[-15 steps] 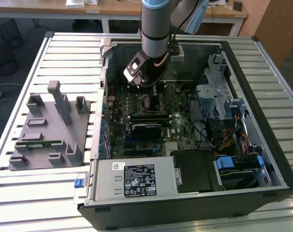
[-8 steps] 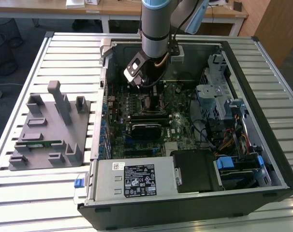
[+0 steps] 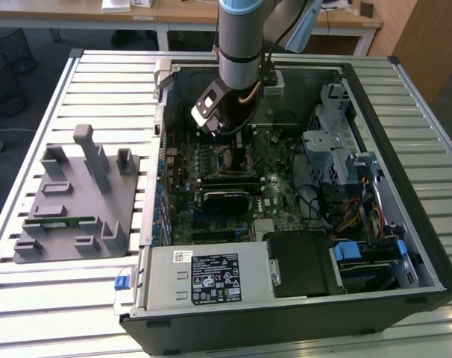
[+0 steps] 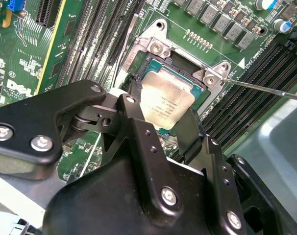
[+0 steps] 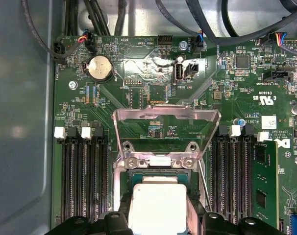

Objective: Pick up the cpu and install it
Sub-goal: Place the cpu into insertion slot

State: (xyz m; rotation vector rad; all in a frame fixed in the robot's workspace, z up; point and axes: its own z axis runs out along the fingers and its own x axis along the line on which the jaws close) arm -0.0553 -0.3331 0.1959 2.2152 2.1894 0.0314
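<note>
The cpu [image 4: 165, 103] is clamped at two opposite edges between the fingers [image 4: 134, 122] of the gripper [image 4: 164, 117] and held right over the open socket [image 4: 156, 49] on the motherboard [image 5: 236, 98], inside the computer case [image 3: 405, 97]. Whether the chip is already touching the socket bed cannot be told. In the first wrist view the hold-down plate [image 5: 165, 115] is seen swung up and clear of the socket. The thin lever [image 4: 266, 89] is seen off to the side.

The placing step is judged to be in hand. The chip is best kept level and its corners squared with the socket frame. In the second wrist view it looks slightly turned against the frame, so this should be checked. It should be lowered straight with no sideways slide and no pressing, since the socket contacts are likely easily bent. The grip is best kept light and on the edges.
</note>
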